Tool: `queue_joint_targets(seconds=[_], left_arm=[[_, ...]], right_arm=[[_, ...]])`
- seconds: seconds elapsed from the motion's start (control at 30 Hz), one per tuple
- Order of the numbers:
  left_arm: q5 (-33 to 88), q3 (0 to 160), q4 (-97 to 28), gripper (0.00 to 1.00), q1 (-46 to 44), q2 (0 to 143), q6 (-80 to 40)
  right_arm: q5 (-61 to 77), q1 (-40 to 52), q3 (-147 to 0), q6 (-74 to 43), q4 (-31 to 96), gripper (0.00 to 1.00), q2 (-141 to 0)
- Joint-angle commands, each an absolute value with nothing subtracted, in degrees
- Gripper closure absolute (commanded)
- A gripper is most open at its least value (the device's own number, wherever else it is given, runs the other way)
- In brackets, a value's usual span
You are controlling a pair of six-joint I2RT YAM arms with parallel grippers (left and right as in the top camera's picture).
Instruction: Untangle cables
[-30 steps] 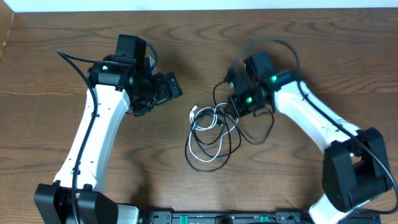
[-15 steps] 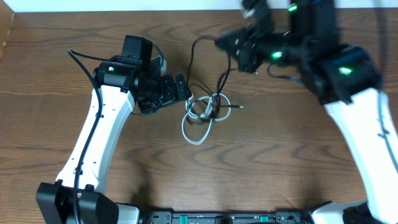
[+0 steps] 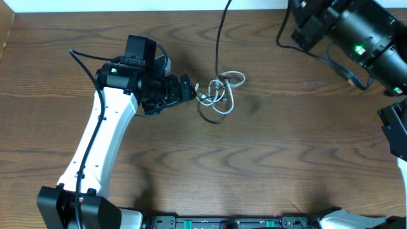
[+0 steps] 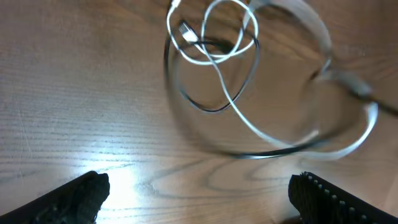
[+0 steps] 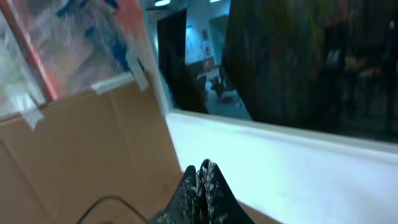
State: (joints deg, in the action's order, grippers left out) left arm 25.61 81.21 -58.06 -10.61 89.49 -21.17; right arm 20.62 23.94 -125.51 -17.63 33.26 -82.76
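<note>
A small tangle of cables lies mid-table: a white cable in loose loops, knotted with black cable. One black cable rises taut from the tangle and leaves the overhead view at the top. My left gripper is open and empty just left of the tangle. In the left wrist view its fingertips are wide apart, with the white cable and a black loop ahead, blurred. My right gripper is raised high with its fingers pressed together, a black cable trailing below it.
The right arm fills the overhead view's top right, close to the camera. A thick black wire runs to the left arm. The table's far edge meets a white wall. The right wrist view shows cardboard and a window.
The right arm has risen high and swung back to the right, pulling a black cable up. The tangle has slid up the table and drawn tighter. The left gripper has barely moved.
</note>
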Motion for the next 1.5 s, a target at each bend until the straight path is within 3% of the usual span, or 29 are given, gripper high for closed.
queue_joint_targets(seconds=[0.0, 0.27, 0.5, 0.77, 0.83, 1.03, 1.3, 1.47], left_arm=[[26.4, 80.8, -57.3, 0.02, -10.7, 89.5, -25.2], [26.3, 80.8, -55.8, 0.02, -10.7, 89.5, -27.8], [26.3, 80.8, -55.4, 0.02, -10.7, 89.5, -27.8], [26.3, 80.8, -55.7, 0.02, -10.7, 89.5, -27.7], [26.3, 80.8, -55.7, 0.02, -10.7, 89.5, -27.7], [27.4, 80.8, -55.8, 0.02, -10.7, 89.5, -27.7], [32.6, 80.8, -54.9, 0.02, -10.7, 89.5, -29.4], [45.6, 80.9, -50.8, 0.02, -10.7, 89.0, -20.5]], right_arm=[[18.5, 24.1, -125.8, -20.3, 33.1, 0.99, -83.7], [18.7, 24.0, -125.8, -26.1, 32.8, 0.99, -85.1], [17.6, 23.9, -125.8, -26.8, 22.8, 0.99, -84.5], [-16.2, 23.9, -125.8, -29.0, 15.5, 0.99, -81.3], [-18.5, 23.9, -125.8, -26.7, 17.6, 0.99, -81.2], [-9.1, 23.9, -125.8, -26.1, 31.2, 0.99, -83.0], [21.8, 23.9, -125.8, -26.3, 33.5, 0.99, -88.0], [28.0, 23.9, -125.8, -27.2, 37.1, 0.99, -88.4]])
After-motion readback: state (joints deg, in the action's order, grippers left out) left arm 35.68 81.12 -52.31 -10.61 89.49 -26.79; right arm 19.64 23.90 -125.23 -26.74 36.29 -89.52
